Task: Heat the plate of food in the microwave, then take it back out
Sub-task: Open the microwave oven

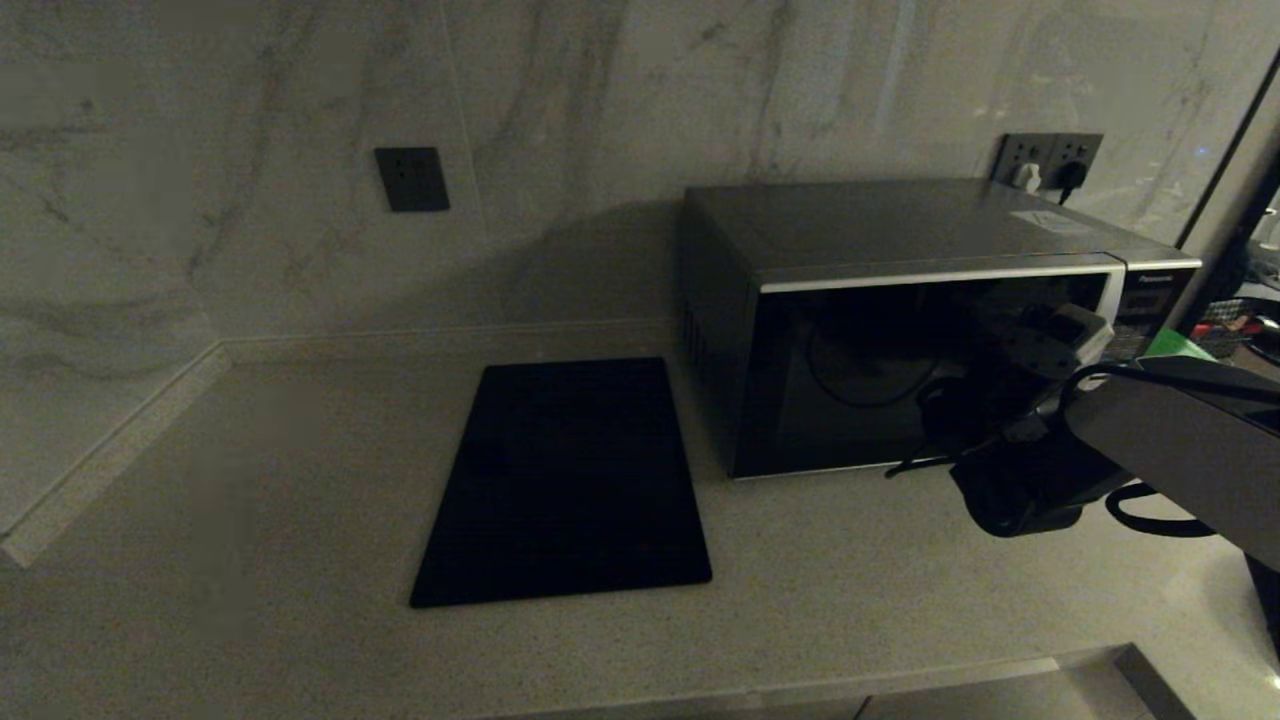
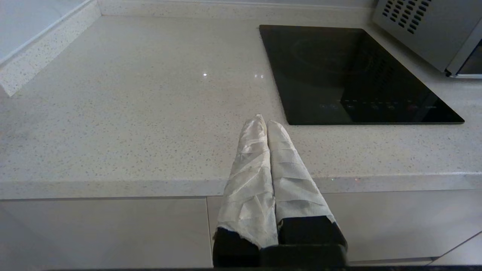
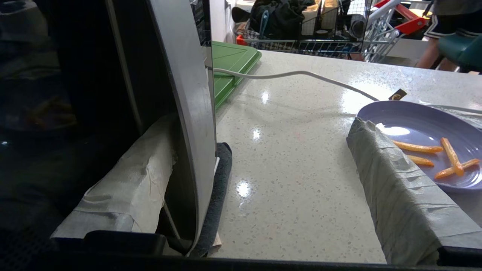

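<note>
The microwave [image 1: 900,330] stands at the back right of the counter, its dark glass door flush with the body. My right gripper [image 3: 261,128] is open at the door's right side. One wrapped finger [image 3: 128,188] lies behind the curved silver handle strip [image 3: 188,113], against the dark glass; the other finger [image 3: 395,195] hangs free on the outer side. The pale-lavender plate of food [image 3: 421,124], holding orange sticks [image 3: 448,158], rests on the counter just past that free finger. In the head view the plate is hidden. My left gripper [image 2: 263,122] is shut and empty, parked over the counter's front edge.
A flat black glass cooktop lies left of the microwave. A green board [image 3: 229,60] sits beyond the microwave's right side, and a white cable [image 3: 301,74] runs across the counter towards the plate. A cluttered cart [image 3: 320,22] stands past the counter's end.
</note>
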Tool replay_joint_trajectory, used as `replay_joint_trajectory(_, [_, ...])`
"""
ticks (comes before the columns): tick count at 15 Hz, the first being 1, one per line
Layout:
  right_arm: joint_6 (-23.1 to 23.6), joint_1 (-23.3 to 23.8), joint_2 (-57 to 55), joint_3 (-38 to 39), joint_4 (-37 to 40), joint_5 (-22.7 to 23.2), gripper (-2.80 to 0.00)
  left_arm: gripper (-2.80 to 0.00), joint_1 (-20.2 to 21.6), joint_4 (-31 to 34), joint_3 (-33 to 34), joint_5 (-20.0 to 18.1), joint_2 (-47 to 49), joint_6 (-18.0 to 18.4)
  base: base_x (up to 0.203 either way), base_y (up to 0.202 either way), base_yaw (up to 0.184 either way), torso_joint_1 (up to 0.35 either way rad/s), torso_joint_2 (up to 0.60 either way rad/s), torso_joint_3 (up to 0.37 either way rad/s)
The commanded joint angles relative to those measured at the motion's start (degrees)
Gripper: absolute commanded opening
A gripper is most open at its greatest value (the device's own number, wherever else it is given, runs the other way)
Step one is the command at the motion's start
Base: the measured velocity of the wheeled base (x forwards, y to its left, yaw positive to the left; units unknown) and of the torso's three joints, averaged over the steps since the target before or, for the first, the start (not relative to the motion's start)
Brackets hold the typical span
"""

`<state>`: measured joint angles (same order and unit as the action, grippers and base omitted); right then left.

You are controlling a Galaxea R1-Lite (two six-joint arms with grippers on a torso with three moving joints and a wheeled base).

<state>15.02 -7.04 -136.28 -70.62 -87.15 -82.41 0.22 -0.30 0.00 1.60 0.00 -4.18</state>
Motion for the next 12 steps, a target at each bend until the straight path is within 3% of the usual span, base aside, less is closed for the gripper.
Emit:
replay_joint_trajectory(1, [0.27,0.1,-0.04,-0.1,-0.51,-0.47,0.0,-2.8,0.04,-0.05,0.0,0.07,0.09,-0.04,0.0,0.0,0.0,0.0,0.0,0.0])
replay_joint_trajectory(12, [0.36,0.63,-0.13,-0.48,-0.51,-0.03,0.0,-2.8,0.04,-0.05,0.0,0.07,0.09,-0.04,0.0,0.0,0.0,0.0,0.0,0.0])
